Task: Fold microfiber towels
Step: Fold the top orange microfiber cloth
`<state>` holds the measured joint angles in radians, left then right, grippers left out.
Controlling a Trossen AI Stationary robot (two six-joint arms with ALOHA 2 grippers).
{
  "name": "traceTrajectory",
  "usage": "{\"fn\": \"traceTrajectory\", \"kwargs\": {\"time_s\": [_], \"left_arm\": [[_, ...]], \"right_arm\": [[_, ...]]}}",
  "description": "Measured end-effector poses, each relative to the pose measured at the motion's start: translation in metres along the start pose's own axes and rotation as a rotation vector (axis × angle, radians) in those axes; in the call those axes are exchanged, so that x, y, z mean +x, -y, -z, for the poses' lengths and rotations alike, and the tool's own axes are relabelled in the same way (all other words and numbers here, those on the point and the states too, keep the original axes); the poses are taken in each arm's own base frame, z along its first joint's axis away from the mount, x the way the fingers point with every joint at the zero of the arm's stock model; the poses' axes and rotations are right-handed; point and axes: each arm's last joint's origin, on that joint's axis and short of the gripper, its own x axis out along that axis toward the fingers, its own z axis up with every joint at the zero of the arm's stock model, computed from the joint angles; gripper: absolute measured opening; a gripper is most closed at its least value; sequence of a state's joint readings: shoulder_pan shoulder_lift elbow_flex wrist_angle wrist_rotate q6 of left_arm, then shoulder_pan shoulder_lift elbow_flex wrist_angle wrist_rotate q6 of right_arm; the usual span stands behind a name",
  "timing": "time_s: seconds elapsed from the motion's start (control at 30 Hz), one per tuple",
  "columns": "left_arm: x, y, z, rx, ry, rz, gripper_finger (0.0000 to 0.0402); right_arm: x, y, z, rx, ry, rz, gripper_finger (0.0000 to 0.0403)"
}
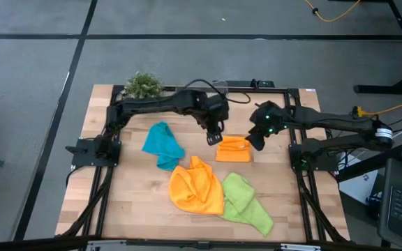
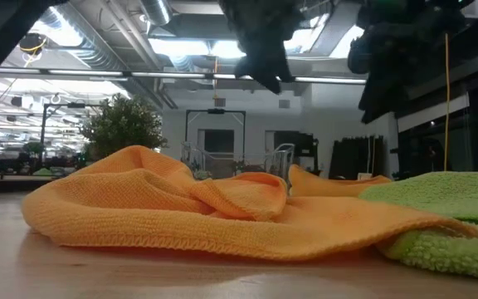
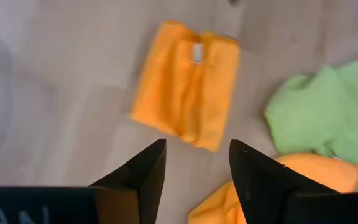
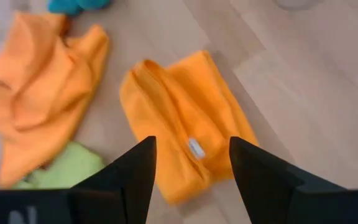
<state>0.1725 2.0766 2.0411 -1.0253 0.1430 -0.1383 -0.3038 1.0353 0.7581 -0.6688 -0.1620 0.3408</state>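
A folded orange towel (image 1: 233, 149) lies flat on the wooden table right of centre, its white tag up (image 3: 197, 53). A crumpled orange towel (image 1: 196, 187) lies nearer the front, a lime green towel (image 1: 246, 202) to its right, a teal towel (image 1: 163, 145) to its left. My left gripper (image 1: 213, 137) hangs open just above the folded towel's left end. My right gripper (image 1: 257, 139) hangs open above that towel's right end. Both wrist views show empty fingers (image 3: 194, 155) (image 4: 191, 152) over the folded towel (image 4: 185, 130).
A small potted plant (image 1: 143, 85) stands at the table's far left corner. A clear tub (image 2: 282, 162) shows behind the cloths in the low view. Bare wood (image 1: 124, 202) lies along the table's left and front left.
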Motion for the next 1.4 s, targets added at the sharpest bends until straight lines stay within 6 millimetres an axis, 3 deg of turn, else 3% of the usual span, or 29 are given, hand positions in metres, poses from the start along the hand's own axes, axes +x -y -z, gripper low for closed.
{"fn": "traceTrajectory", "kwargs": {"time_s": [0.13,0.33,0.57,0.7,0.8,1.03,1.4], "left_arm": [[0.035,-0.005,0.001,0.067,-0.061,0.063,0.0168],[0.070,-0.020,0.008,0.035,-0.165,0.148,0.0168],[0.082,-0.024,0.007,0.059,-0.152,0.177,0.0168],[0.094,-0.030,0.004,0.071,-0.116,0.064,0.0168],[0.105,-0.031,0.007,0.044,-0.132,0.077,0.0168],[0.104,-0.024,0.008,0.050,-0.142,0.087,0.0168],[0.123,-0.025,0.018,0.023,-0.153,0.093,0.0168]], "right_arm": [[0.003,0.004,0.008,0.021,-0.008,0.039,0.0205],[0.037,0.014,0.030,0.063,-0.101,-0.065,0.0205],[0.049,0.015,0.026,0.136,0.024,-0.114,0.0205],[0.050,0.016,0.025,0.134,0.046,-0.068,0.0205],[0.055,0.017,0.026,0.136,0.027,-0.060,0.0205],[0.072,0.020,0.027,0.120,-0.038,-0.048,0.0205],[0.085,0.022,0.030,0.129,-0.092,-0.045,0.0205]]}}
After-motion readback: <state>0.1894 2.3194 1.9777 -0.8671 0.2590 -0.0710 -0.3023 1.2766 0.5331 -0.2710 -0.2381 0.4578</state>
